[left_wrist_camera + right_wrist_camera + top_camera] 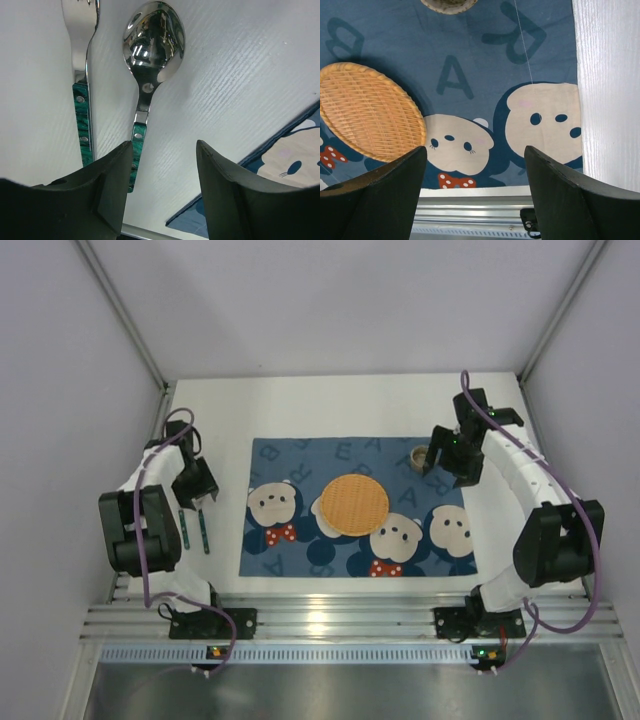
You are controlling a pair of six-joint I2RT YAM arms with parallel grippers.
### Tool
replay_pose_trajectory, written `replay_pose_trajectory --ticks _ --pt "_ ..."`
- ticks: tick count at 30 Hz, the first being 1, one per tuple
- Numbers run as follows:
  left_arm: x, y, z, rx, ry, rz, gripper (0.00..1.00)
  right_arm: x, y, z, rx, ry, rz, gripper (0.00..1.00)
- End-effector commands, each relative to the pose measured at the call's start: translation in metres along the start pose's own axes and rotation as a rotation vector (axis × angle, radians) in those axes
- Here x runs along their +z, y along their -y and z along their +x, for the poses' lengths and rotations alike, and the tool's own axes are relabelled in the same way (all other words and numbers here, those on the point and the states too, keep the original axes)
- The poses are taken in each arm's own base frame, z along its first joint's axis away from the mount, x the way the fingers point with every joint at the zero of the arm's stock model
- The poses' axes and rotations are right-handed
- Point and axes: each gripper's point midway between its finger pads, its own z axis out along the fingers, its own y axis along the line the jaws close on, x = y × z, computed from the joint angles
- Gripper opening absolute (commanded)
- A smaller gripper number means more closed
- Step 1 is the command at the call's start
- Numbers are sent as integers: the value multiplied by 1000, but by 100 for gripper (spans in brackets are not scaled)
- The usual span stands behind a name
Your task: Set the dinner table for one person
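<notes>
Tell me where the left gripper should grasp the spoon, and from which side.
Probably take the spoon by its green handle, coming straight down with the left gripper straddling its narrow width: it lies flat on the dinner table, handle slim and straight, fork close alongside.

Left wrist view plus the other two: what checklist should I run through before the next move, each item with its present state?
1. Left fingers apart, nothing between them: ok.
2. Spoon flat on the table, beside the fork, not touching it: ok.
3. Plate on the placemat: ok.
4. Cup on the placemat's far right corner: ok.
5. Right fingers apart, empty: ok.
6. Cup's contents: cannot tell.
</notes>
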Motion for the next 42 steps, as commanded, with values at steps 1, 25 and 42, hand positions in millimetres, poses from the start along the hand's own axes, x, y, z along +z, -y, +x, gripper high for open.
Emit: replay_pose_trajectory --ticks 1,25,42 --pt "-6 -12 -10 15 10 -57 59 -4 -1 -3 -2 30 2 79" --pt "15 -10 -15 -34 18 -3 37 1 16 -5 -4 13 44 79" --pt "49 -22 13 -48 -59 -68 32 3 14 -12 -8 8 47 79"
